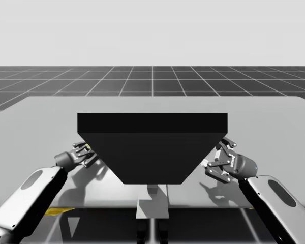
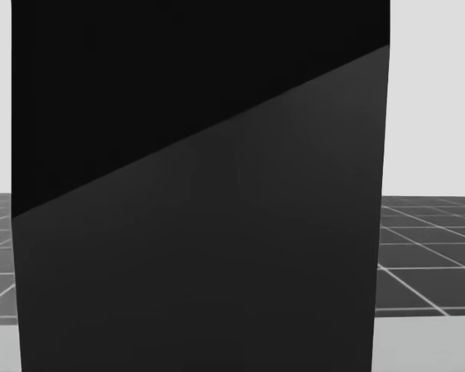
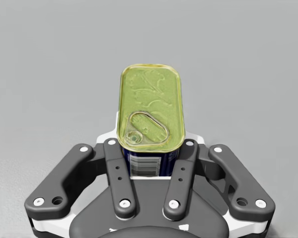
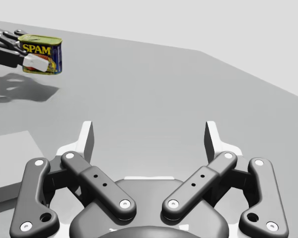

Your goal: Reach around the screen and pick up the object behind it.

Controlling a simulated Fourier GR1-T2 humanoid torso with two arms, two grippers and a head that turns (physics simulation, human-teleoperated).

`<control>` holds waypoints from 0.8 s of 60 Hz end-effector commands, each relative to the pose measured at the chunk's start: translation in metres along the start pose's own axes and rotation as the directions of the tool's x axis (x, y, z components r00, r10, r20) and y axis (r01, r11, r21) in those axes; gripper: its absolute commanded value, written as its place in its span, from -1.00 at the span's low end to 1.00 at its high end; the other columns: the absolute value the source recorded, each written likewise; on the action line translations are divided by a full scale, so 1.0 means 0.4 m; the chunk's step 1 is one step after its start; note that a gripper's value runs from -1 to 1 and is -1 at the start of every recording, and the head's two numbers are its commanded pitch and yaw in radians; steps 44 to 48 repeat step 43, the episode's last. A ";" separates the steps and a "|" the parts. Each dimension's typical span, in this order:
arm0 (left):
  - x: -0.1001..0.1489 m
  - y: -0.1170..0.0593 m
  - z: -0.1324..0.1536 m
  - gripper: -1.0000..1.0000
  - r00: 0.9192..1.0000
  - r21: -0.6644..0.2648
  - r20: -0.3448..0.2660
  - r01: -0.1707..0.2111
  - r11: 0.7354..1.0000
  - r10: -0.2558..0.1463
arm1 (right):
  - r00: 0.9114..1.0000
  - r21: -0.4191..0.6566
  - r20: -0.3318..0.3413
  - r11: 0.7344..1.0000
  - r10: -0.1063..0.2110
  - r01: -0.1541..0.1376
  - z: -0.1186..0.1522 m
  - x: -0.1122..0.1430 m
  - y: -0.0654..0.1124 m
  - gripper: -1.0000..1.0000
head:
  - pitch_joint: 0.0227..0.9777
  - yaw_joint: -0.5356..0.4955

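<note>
High view: the black screen (image 1: 152,147) stands mid-table (image 1: 274,117), toward the near edge. My left gripper (image 1: 84,152) is at its left side, my right gripper (image 1: 221,160) at its right side.
Head view: the screen stands straight ahead, with grid floor (image 2: 426,248) at either side.
Left wrist view: both fingers clamp the sides of a blue rectangular can (image 3: 150,114) with a gold lid.
Right wrist view: my right jaws are spread wide. Across the table, the can hangs in the left gripper above the table's left part, its shadow on the surface beneath.

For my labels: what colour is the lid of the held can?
The lid of the can is yellow-gold; the left wrist view shows it best.
</note>
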 end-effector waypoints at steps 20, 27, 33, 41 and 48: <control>0.240 0.062 0.135 1.00 0.969 0.141 0.195 0.127 0.982 -0.153 | 1.000 -0.015 0.005 1.000 0.003 -0.003 0.002 0.002 -0.004 -1.00 | -0.80 -0.07; 0.321 0.061 0.159 1.00 0.950 0.194 0.251 0.140 0.971 -0.188 | 1.000 -0.023 0.006 1.000 0.005 -0.004 0.002 0.002 -0.006 -1.00 | -0.80 -0.07; 0.382 0.057 0.175 1.00 0.929 0.242 0.307 0.134 0.961 -0.206 | 1.000 -0.032 0.011 0.999 0.007 -0.006 0.001 0.001 -0.007 -1.00 | -0.80 -0.07; 0.470 0.044 0.193 1.00 0.894 0.325 0.385 0.099 0.940 -0.228 | 1.000 -0.077 0.018 0.997 0.013 -0.011 -0.005 -0.003 -0.015 -1.00 | -0.80 -0.06; 0.494 0.038 0.199 1.00 0.880 0.337 0.416 0.085 0.938 -0.229 | 0.999 -0.114 0.015 0.993 0.043 -0.041 -0.008 -0.009 -0.021 -1.00 | -0.80 -0.06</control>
